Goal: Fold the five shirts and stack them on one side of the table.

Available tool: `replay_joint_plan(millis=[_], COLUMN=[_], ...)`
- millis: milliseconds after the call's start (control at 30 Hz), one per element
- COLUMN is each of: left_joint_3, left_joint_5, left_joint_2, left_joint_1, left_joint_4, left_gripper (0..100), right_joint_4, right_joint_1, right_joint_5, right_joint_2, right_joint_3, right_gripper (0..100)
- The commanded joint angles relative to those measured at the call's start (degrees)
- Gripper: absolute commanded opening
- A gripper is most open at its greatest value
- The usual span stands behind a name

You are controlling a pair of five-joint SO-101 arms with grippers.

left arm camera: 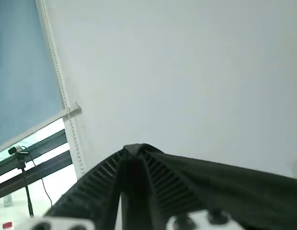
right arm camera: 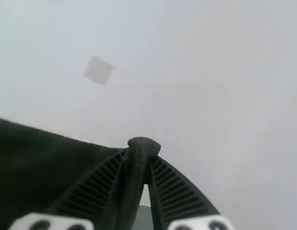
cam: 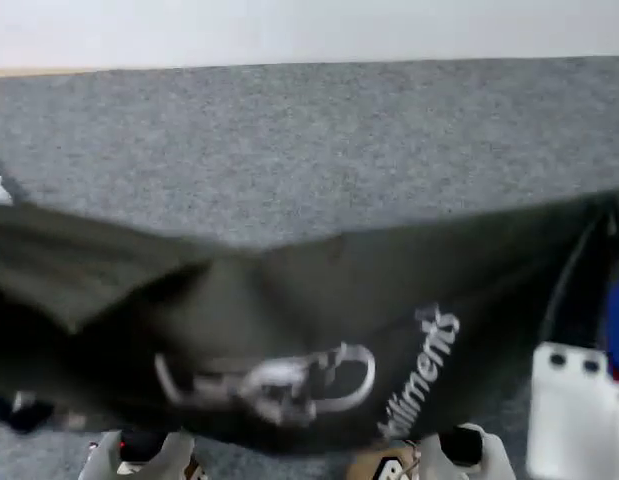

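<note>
Shirt: a black shirt [cam: 319,330] with white print hangs stretched in a wide band above the near half of the table [cam: 309,130]. Its middle sags a little lower than its ends.
Left gripper: the left gripper [left arm camera: 134,149] is raised above the table, jaws pressed together on a pinch of the shirt's cloth, which trails off to one side.
Right gripper: the right gripper [right arm camera: 143,143] is also up above the table, clamped tight on the other end of the black cloth.
Step in hand: most likely spreading the shirt so it can be laid flat on the table for folding.
Doing it well: hold both pinches level and the cloth taut. Lower both ends together so the hanging edge meets the table first, then draw back to smooth it.
Risk: slack in the middle could bunch into creases on the table.
</note>
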Motion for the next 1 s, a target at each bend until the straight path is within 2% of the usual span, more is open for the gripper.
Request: replay_joint_plan(millis=[0, 167, 333, 533, 767, 867, 967], left_joint_3=[0.57, 3.12, 12.53, 33.19, 54.02, 57.98, 59.12], left_joint_5=[-2.11, -2.99, -2.81, -2.73, -2.64, -2.64, -2.64], left_joint_2=[-0.26, 1.05, 3.43, 7.47, 14.86, 18.73, 23.65], left_joint_1=[-0.09, -0.09, 0.09, 0.35, 0.35, 0.18, 0.0], left_joint_4=[0.26, 8.0, 13.1, 13.36, 0.26, -6.59, -11.96], left_gripper=[0, 0, 0, 0, 0, 0, 0], right_joint_4=[1.63, 1.45, -0.22, -15.6, -45.67, -57.1, -63.25], right_joint_1=[1.1, 1.1, 1.01, 1.01, 1.01, 1.01, 1.36], right_joint_5=[2.02, 1.93, 1.67, 1.58, 2.02, 2.2, 2.2], right_joint_2=[-3.82, -5.14, -3.56, -2.86, -2.68, -1.8, 2.42], right_joint_3=[8.35, 20.22, 33.76, 55.91, 82.81, 91.43, 94.07], right_gripper=[0.9, 0.9, 1.0, 1.0, 1.0, 1.0, 1.0])
